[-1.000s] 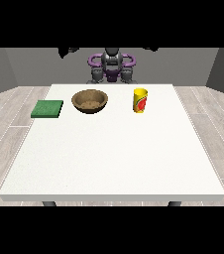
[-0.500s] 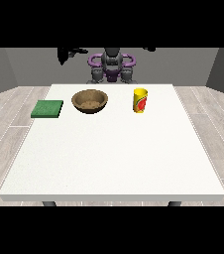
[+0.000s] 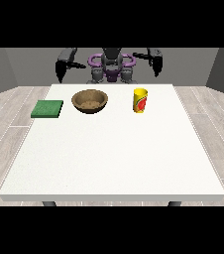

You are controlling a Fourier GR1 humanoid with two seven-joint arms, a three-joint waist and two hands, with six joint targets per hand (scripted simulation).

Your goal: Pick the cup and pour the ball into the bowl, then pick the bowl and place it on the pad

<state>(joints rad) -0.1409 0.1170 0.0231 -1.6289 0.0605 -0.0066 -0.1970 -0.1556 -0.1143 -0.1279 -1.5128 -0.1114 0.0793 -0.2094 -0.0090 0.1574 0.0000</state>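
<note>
A yellow cup [image 3: 140, 100] with a red and green mark stands upright on the white table [image 3: 114, 154], right of centre at the far side. The ball does not show. A brown bowl [image 3: 89, 101] sits to the cup's left, and it looks empty. A flat green pad [image 3: 47, 108] lies near the table's left edge. The hand at the view's left [image 3: 60, 72] hangs behind the far left corner, fingers straight and pointing in toward the centre. The hand at the view's right [image 3: 157, 66] hangs behind the far edge, above and right of the cup. Neither hand holds anything.
The robot's torso [image 3: 111, 67] stands behind the middle of the far edge. Bare white tabletop stretches from the three things to the near edge. Grey plank floor surrounds the table.
Both arms have come down from high beside the head. The hands now hang lower and further out at each side of the torso. Cup, bowl and pad have not moved.
</note>
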